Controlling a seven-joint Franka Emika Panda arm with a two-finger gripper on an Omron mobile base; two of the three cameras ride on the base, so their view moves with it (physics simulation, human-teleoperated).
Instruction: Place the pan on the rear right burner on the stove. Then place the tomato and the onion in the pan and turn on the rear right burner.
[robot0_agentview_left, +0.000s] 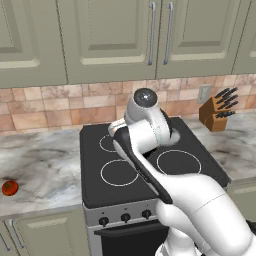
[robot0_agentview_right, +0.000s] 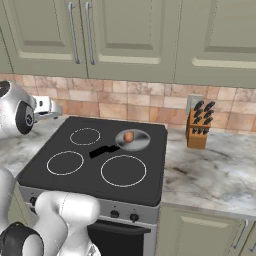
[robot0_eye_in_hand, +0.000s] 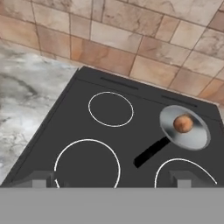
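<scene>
Cabinets (robot0_agentview_right: 125, 35): grey-green doors with steel handles, running across the 12 o'clock side above a tan tiled backsplash (robot0_agentview_right: 100, 102).

Counter (robot0_agentview_left: 40, 160): grey-veined marble on both sides of the range.

Stove (robot0_agentview_right: 95, 165): black glass top with four white rings, steel front, small black knobs. In the left base view the white arm (robot0_agentview_left: 165, 150) rises across its right half and hides most of the pan.

Knife block (robot0_agentview_right: 198, 127): wooden, dark handles, on the counter at 3 o'clock of the stove, near the wall.

Pan (robot0_agentview_right: 133, 139): shiny grey, seated on the rear right burner, which it covers; black handle pointing toward 8 o'clock in the right base view.

Gripper (robot0_eye_in_hand: 111, 181): over the stove's front left, fingers (robot0_eye_in_hand: 37, 178) spread wide apart, nothing between them.

Onion (robot0_eye_in_hand: 183, 124): brownish-tan ball resting inside the pan.

Tomato (robot0_agentview_left: 9, 187): red ball on the counter at 9 o'clock of the stove, well apart from the pan.
</scene>
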